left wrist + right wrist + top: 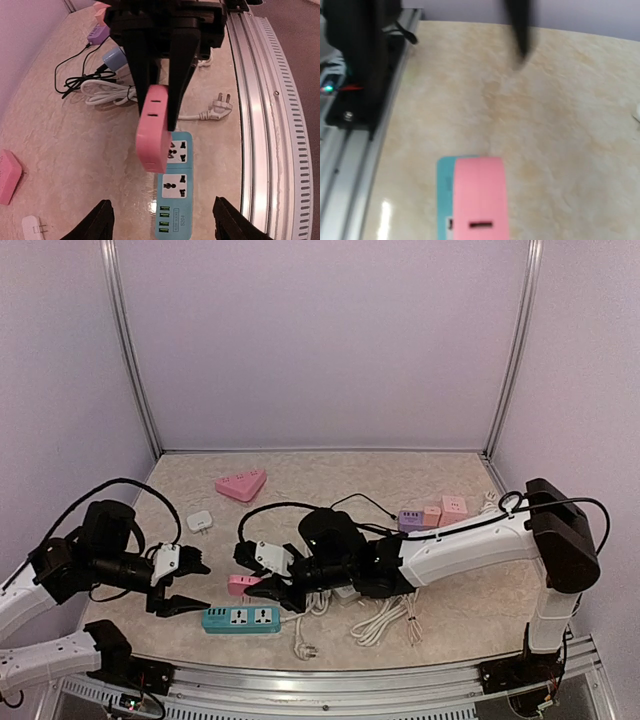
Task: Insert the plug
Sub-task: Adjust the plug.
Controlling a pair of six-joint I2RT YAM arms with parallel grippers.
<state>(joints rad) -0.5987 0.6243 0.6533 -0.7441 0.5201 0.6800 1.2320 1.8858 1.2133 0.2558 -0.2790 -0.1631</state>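
A pink plug block [154, 129] hangs above the teal power strip [174, 200], which lies flat near the table's front edge. My right gripper [159, 85] is shut on the plug from the right side, with a black finger on each side. The plug's prongs are hidden, so contact with the socket cannot be told. In the top view the plug [242, 585] is held above the strip's [240, 619] middle, with the right gripper [272, 578] to the right of it. My left gripper [186, 586] stands open just left of the strip, its fingers [101, 221] hovering above the strip's near end without touching it.
A pink triangular adapter [241, 483] and a small white adapter [200, 523] lie farther back. Purple and pink cube adapters [432, 515] sit at the back right. Coiled white cables [382, 620] and a loose white plug [305, 648] lie beside the strip, near the metal front rail [265, 125].
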